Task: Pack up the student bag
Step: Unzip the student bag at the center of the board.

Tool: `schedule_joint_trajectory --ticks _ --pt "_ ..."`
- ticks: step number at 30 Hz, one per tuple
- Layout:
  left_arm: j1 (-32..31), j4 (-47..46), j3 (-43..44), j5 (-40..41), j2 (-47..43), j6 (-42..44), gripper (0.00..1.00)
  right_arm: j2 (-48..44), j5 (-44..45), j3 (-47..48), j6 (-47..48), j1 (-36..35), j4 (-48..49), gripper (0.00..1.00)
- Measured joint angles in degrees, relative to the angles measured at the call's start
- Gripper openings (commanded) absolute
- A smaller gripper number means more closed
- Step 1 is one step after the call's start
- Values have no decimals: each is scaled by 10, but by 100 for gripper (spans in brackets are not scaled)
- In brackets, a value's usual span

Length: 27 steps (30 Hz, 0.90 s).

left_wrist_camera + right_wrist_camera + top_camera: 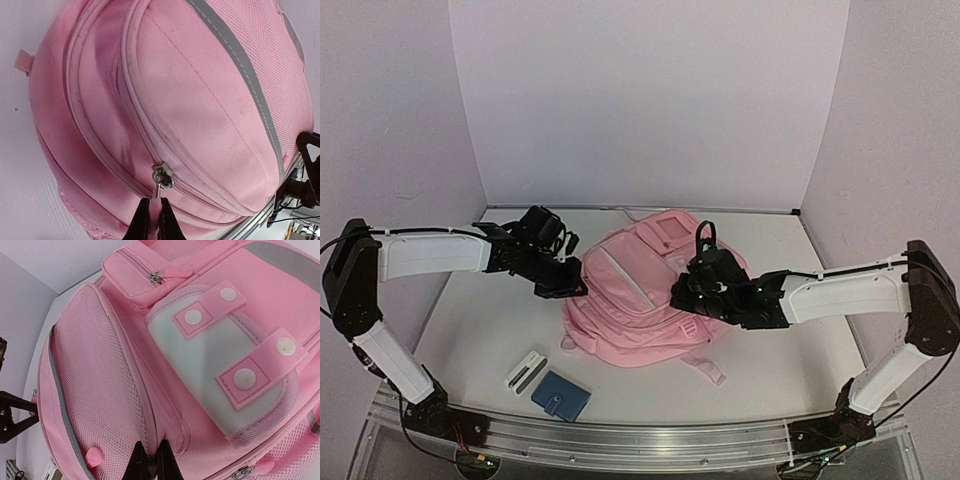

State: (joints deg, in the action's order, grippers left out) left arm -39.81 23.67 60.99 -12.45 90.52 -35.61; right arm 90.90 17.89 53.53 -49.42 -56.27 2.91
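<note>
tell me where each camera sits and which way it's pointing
top external: above and behind the bases, looking down on the table, student bag, both arms whole.
left wrist: by the left gripper, facing the bag's zipper pull; shut fingertips show.
right wrist: by the right gripper, facing the snap-tab pocket; shut fingertips show.
shared: all three see the bag.

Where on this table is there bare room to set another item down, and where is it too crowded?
Free: the table front right, between the strap of the student bag and the right arm; also back right, between bag and wall. Crowded: front left, where the white item and blue wallet lie, and beside the bag, where the left arm reaches in.
</note>
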Motion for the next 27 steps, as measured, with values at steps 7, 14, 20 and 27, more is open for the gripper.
schedule_joint_trajectory --ticks 7,14,20,27 --pt "21 4 8 -36 16 63 0 -8 2 1 102 9 -18 43" --pt "35 4 7 -82 9 103 0 -7 68 86 261 -51 -70 69" --pt "35 4 6 -98 -6 115 0 62 73 199 329 -126 -71 73" --pt "36 4 6 -101 -7 117 0 189 78 278 364 -138 -92 64"
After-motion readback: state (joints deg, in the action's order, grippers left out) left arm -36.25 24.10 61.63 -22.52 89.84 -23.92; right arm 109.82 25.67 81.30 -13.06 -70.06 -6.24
